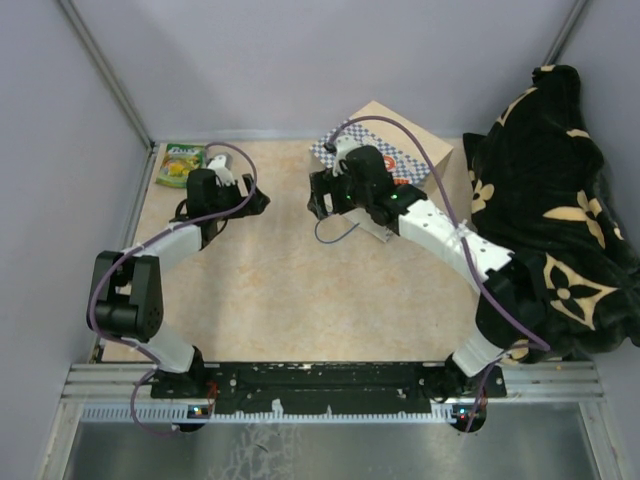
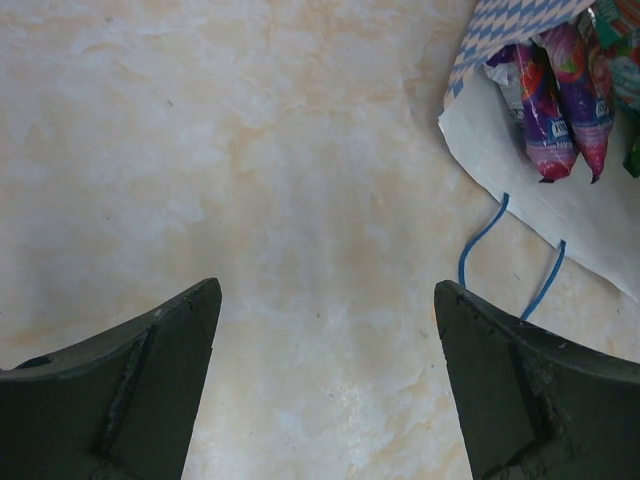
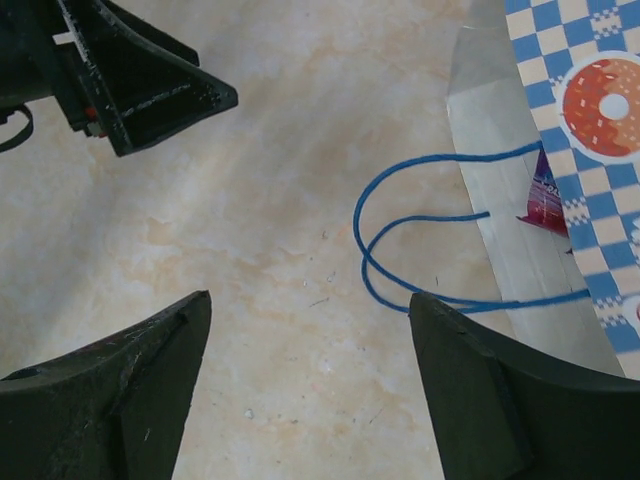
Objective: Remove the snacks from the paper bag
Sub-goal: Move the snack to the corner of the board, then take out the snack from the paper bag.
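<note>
- We see the cream paper bag (image 1: pixel 400 122) lying on its side on the marbled bench (image 1: pixel 300 290), with a checkered band and blue cord handles (image 3: pixel 400 240) at its mouth.
- Glossy purple snacks (image 2: pixel 548 110) peek out, and a green packet (image 1: pixel 182 163) lies far left.
- The left gripper (image 2: pixel 327 290) gapes empty near the bag; the right gripper (image 3: pixel 310 297) gapes empty just beside the handles.
- We cannot see deeper inside.

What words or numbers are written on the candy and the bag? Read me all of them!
No words can be read here.
green snack packet: white logo, too small to read.
purple snack packets: small labels, too blurred to read.
reddish packet corner peeking from the bag: tiny white print, unreadable.
paper bag: only checks and a doughnut picture, no words showing.
</note>
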`<action>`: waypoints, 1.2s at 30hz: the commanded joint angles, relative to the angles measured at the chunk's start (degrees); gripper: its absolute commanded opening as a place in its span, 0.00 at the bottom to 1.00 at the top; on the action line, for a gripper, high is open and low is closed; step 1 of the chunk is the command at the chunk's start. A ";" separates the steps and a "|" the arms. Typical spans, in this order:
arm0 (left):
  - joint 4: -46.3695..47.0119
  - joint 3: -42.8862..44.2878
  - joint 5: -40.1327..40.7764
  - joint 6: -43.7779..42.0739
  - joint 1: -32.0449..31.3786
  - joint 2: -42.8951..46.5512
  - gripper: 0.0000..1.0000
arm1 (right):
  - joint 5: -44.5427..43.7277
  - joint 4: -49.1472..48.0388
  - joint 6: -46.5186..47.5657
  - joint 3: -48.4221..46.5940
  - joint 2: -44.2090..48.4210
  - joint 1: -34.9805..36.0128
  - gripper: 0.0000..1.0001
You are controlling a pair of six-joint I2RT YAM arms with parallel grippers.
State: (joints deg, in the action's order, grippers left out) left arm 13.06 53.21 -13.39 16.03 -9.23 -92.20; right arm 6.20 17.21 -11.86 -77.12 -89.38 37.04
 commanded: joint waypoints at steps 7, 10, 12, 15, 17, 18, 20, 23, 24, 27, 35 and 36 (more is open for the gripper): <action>9.93 -10.36 -11.31 6.72 -0.04 6.98 0.92 | -0.72 3.27 3.38 -14.20 -17.57 0.59 0.80; 12.13 -12.81 -12.25 7.81 -0.40 7.21 0.92 | 0.25 3.82 3.51 -15.06 -19.69 0.58 0.77; 12.16 -13.37 -12.19 7.72 -0.60 7.06 0.92 | 1.48 3.53 3.35 -14.63 -19.78 0.59 0.68; 13.27 -14.11 -12.04 8.14 -1.18 6.42 0.92 | 3.32 1.99 2.53 -13.07 -18.54 0.62 0.48; 14.21 -14.07 -11.85 8.59 -2.11 5.32 0.92 | 4.37 1.30 2.18 -12.18 -17.15 0.62 0.30; 14.50 -13.87 -11.76 8.78 -2.70 4.63 0.92 | 4.51 1.27 2.11 -12.05 -16.38 0.60 0.24; 15.01 -12.79 -11.28 8.89 -4.08 3.04 0.92 | 4.68 1.77 2.17 -12.05 -14.96 0.58 0.13; 15.51 -10.74 -10.56 9.39 -6.30 0.30 0.92 | 4.41 2.43 2.71 -11.88 -12.22 0.60 0.07; 15.78 -9.95 -10.46 9.61 -6.89 -0.61 0.92 | 4.15 2.67 2.88 -11.86 -11.47 0.58 0.07; 16.39 -7.25 -10.07 10.53 -8.94 -3.33 0.91 | 3.05 3.28 3.64 -11.89 -9.37 0.51 0.06; 21.90 -0.38 -9.29 18.80 -13.31 -10.16 0.90 | 1.47 3.76 4.79 -13.04 -6.03 -0.91 0.08; 23.62 0.27 -9.70 20.82 -13.55 -11.31 0.89 | 1.36 3.89 5.02 -13.38 -6.03 -1.14 0.08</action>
State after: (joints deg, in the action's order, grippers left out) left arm 29.69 50.30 -23.35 29.93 -21.54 -100.51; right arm 7.16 21.15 -8.10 -88.49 -98.61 36.40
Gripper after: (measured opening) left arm 0.899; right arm 0.079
